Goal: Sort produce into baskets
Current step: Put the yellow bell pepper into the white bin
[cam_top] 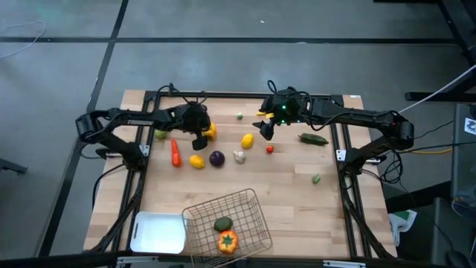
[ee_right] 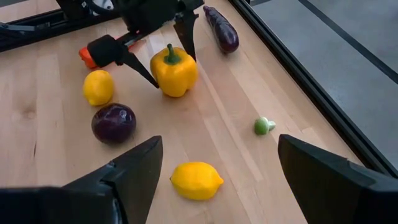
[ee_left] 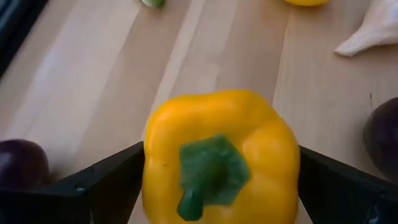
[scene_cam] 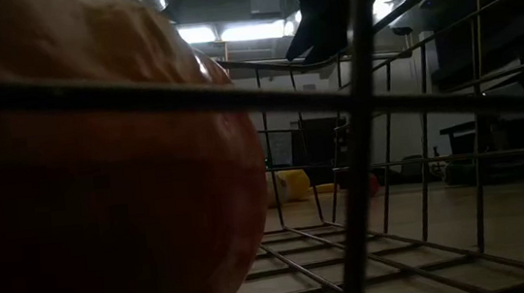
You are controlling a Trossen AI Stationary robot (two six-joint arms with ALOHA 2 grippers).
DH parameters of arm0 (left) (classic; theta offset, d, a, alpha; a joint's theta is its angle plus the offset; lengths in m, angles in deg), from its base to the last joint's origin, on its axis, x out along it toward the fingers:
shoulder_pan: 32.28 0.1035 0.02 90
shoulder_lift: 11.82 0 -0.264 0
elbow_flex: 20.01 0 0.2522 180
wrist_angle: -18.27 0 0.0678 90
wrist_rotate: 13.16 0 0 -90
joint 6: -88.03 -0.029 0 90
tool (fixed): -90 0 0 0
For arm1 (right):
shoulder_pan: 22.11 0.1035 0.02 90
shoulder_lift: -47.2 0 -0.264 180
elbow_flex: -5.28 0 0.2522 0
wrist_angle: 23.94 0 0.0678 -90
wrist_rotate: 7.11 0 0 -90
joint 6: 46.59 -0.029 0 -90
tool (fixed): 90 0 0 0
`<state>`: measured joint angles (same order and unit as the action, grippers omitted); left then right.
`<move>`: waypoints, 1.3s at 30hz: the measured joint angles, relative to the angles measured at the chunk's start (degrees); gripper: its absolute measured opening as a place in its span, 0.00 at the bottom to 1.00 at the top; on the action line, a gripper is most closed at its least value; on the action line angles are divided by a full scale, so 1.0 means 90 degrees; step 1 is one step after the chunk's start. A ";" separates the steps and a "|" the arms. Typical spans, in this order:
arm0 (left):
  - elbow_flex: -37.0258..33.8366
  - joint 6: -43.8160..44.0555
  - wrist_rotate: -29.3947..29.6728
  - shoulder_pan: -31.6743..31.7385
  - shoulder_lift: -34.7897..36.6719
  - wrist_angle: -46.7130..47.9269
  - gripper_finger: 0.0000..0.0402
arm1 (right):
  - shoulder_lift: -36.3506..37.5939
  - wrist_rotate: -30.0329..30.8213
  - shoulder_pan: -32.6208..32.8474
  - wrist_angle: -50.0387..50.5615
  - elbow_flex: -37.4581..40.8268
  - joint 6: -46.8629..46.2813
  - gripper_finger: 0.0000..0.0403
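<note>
Fingers of the left hand (ee_right: pixel 160 62) stand wide around the yellow pepper (ee_right: pixel 173 70), right hand (ee_right: pixel 217 174) open.

Low view dim and backlit; other views bright.

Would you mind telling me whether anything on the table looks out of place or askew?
The wire-mesh basket sits askew, turned at an angle to the table edge beside the squarely placed white tray. Otherwise nothing looks spilled or damaged; the loose produce simply awaits sorting.
</note>
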<state>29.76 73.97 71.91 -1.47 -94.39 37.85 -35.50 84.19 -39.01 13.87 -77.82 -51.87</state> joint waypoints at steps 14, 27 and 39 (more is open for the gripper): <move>0.0005 0.0494 0.0002 0.0000 -0.0077 0.0077 0.84 | 0.0000 0.0000 0.0000 0.0001 0.0000 -0.0002 0.78; 0.0401 0.0909 0.0023 -0.0005 0.0146 0.0592 0.79 | 0.0000 0.0000 0.0001 0.0000 0.0000 0.0000 0.78; 0.2277 0.1271 0.0013 -0.0238 0.0297 0.3309 0.79 | 0.0000 0.0000 0.0002 0.0000 0.0000 0.0000 0.78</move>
<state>50.25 85.41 72.03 -3.61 -91.72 67.63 -35.50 84.19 -38.99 13.87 -77.82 -51.87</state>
